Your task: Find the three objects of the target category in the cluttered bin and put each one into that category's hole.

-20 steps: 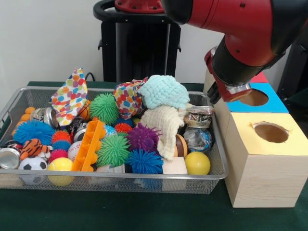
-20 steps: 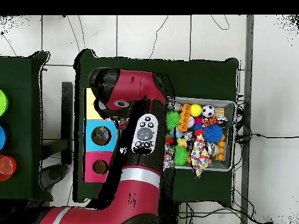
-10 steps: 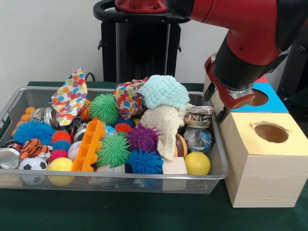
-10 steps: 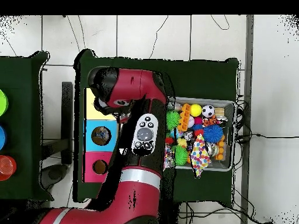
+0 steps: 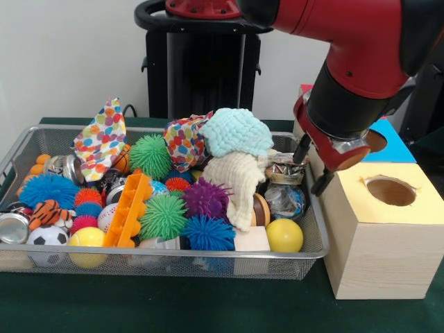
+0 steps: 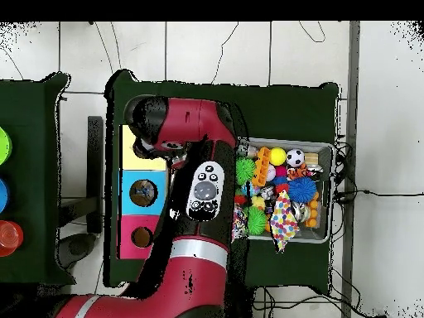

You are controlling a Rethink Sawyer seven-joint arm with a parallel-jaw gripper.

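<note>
A wide, shallow basket of silver wire mesh [image 5: 173,262] sits on a dark green table [image 5: 173,309], heaped with toys. In the front view, a red and black robot arm [image 5: 361,62] reaches down from the upper right. Its gripper [image 5: 312,166] hangs at the basket's right end, right by the edge of a pale wooden box with a yellow top and a round hole [image 5: 390,191]. Two dark fingers [image 5: 301,148] show, spread apart with nothing between them, so the gripper is released and empty.

Just beside the fingertips lies a small, shiny item in a crinkled wrapper [image 5: 286,168], tilted among the clutter at the basket's right end. A shiny silver can [image 5: 14,227] lies at the basket's left edge, next to a striped orange tiger toy [image 5: 47,211]. A second can [image 5: 62,165] rests near the back left, partly under a spotted multicoloured cloth [image 5: 103,139].

Elsewhere in the pile are green spiky balls [image 5: 162,216], a purple spiky ball [image 5: 207,198], a yellow ball [image 5: 284,235], an orange plastic block [image 5: 129,210], and pale blue and cream knitted cloths [image 5: 237,132].

Behind the yellow box stands a box with a blue top [image 5: 394,144]. In the overhead view the arm [image 6: 199,190] covers much of the space between the boxes [image 6: 142,192] and the basket [image 6: 325,151].
</note>
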